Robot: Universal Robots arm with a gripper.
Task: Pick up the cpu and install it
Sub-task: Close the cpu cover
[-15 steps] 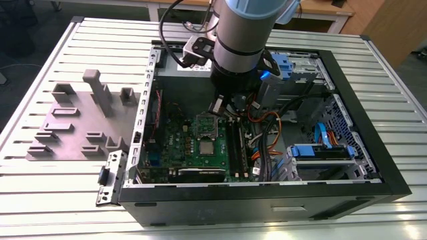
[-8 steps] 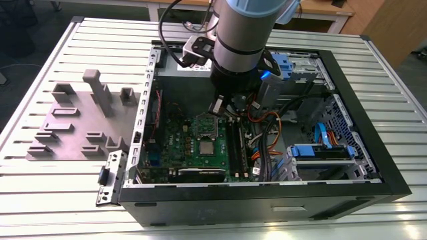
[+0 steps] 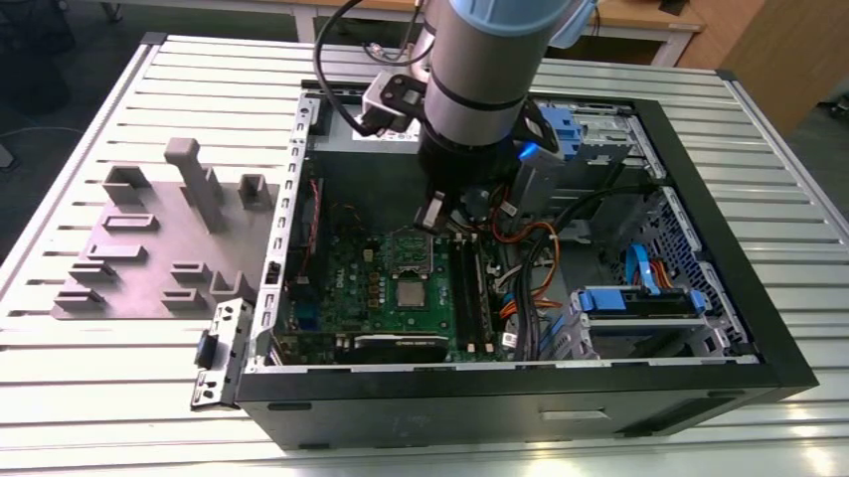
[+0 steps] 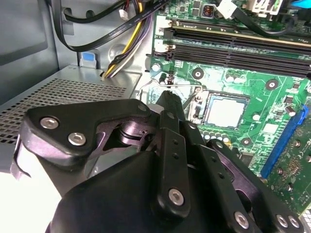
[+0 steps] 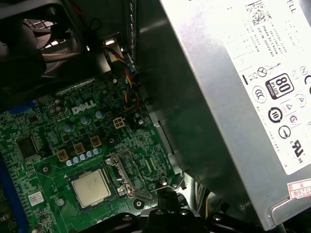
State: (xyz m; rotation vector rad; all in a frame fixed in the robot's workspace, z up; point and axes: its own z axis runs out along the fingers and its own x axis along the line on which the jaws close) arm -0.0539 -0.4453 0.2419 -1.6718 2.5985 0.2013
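Hovering inside the open PC case [image 3: 690,248] on the worktop [image 3: 80,397], the tool [image 4: 167,99] sits just beside the socket; fingers look closed together, nothing gripped. The cpu [image 4: 226,110] lies flat in the socket on the green motherboard [image 5: 53,145], also seen in the first wrist view [image 5: 90,188] and exterior view [image 3: 410,291]. The socket bracket [image 5: 127,174] stands flipped open beside it. The chip is probably light, rigid, smooth-topped and fragile underneath; best held by opposite edges, kept level.

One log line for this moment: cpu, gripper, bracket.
cpu: flat square silvery-grey cpu seated in green motherboard socket | gripper: beside socket, holds nothing | silver socket bracket: open
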